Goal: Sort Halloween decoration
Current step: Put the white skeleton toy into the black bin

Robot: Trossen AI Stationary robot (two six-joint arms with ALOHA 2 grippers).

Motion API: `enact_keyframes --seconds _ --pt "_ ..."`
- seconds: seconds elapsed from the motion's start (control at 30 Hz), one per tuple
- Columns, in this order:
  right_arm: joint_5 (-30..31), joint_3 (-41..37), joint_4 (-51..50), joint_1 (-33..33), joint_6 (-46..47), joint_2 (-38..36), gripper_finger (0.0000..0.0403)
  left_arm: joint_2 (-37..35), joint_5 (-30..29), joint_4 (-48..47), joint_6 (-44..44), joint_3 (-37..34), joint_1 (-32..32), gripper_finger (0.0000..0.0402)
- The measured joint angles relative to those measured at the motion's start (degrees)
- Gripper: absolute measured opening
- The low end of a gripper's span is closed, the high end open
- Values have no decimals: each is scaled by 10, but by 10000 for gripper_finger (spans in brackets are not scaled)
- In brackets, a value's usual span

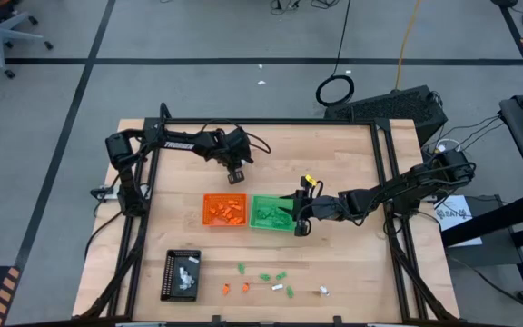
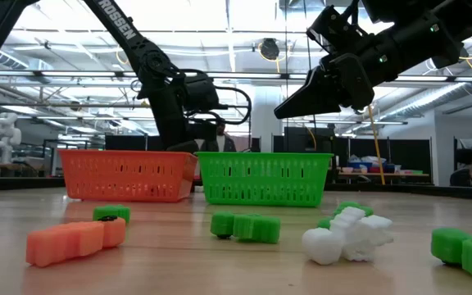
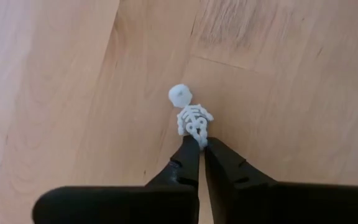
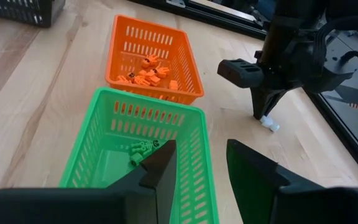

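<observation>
The wooden table (image 1: 352,245) is carrying three trays, and the left arm above it is showing white lettering on its dark link, of which only part can be made out. The orange tray (image 1: 224,210) is sitting edge to edge with the green tray (image 1: 273,213) at the table's middle; the first is holding a heap of orange trinkets (image 4: 146,73), the second a few green trinkets (image 4: 141,152) lying on its floor. The black tray (image 1: 181,273), standing nearer the front left corner, is holding some white pieces (image 1: 186,272). Loose trinkets (image 1: 276,282) in orange, green and white are lying in a scattered row along the front edge. The left gripper (image 3: 202,147) is reaching down to the bare wood behind the orange tray, its fingers pinched closed on the lower end of a white skeleton (image 3: 190,113), whose long axis is running straight out from the fingertips, skull pointing away from them. The right gripper (image 4: 201,163) is hovering over the green tray's edge with its fingers standing apart and gripping nothing.
</observation>
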Motion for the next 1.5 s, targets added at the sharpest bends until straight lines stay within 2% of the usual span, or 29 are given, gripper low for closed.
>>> enact_keyframes --seconds 0.23,0.4,0.63,0.83,1.13,1.3,1.5 --pt "0 0 -2 0 8 0 128 -8 -7 -10 -1 0 -14 8" --pt "0 0 -4 0 11 0 128 -58 -11 -51 -14 -4 -42 8" --pt "-8 0 -5 0 24 0 128 -183 -15 -118 -43 -14 -114 8" --pt "-17 0 -5 1 28 0 128 -331 -14 -75 -50 -82 -177 8" --pt "-30 0 6 9 29 0 128 -553 -6 16 -96 -197 -230 8" --pt "-30 0 21 13 30 0 128 -611 -2 39 -105 -235 -257 8" --pt "-30 0 25 16 46 0 128 -634 9 61 -105 -257 -285 8"
